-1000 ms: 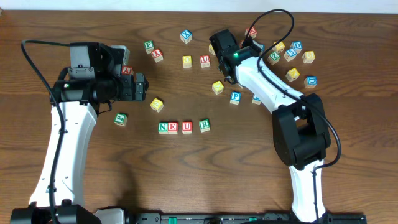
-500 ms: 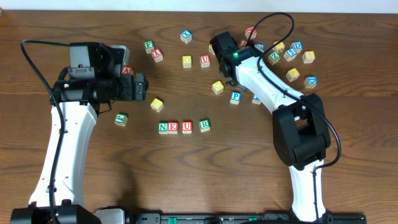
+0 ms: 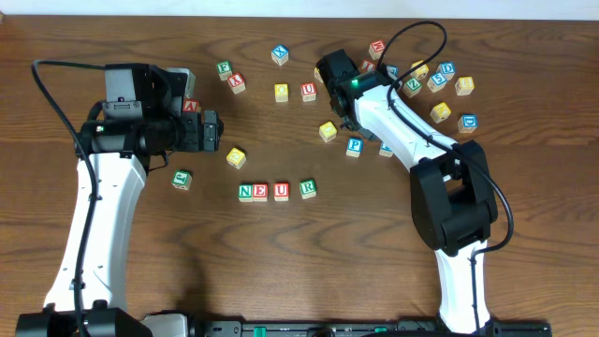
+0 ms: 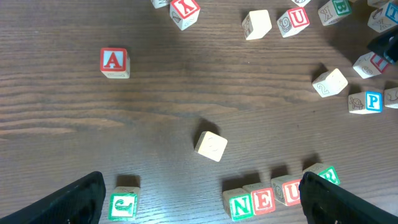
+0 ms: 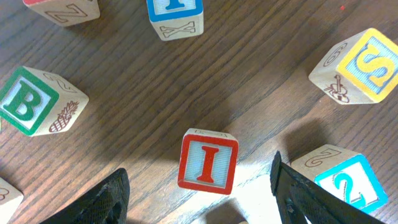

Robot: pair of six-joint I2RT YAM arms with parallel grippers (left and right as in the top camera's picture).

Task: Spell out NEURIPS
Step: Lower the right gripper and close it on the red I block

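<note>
Robotics lab bench: two white-and-black robot arms, one at left [image 3: 94, 206] and one at right [image 3: 454, 201], stood mounted along the near edge of a dark wood-grain table [image 3: 281, 281]. Lettered wooden cubes [image 3: 281, 192] were strewn across its top. The room around it was out of frame.

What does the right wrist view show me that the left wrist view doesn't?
Only right wrist: the red I cube lying between the fingers of the open right pincer, clear of both, with a green B cube and the yellow S cube nearby.
Only left wrist: the N-E-U-R row, the blue P cube and a red A cube.
Both: the wooden table. I can't match any cube across the two views for certain.
</note>
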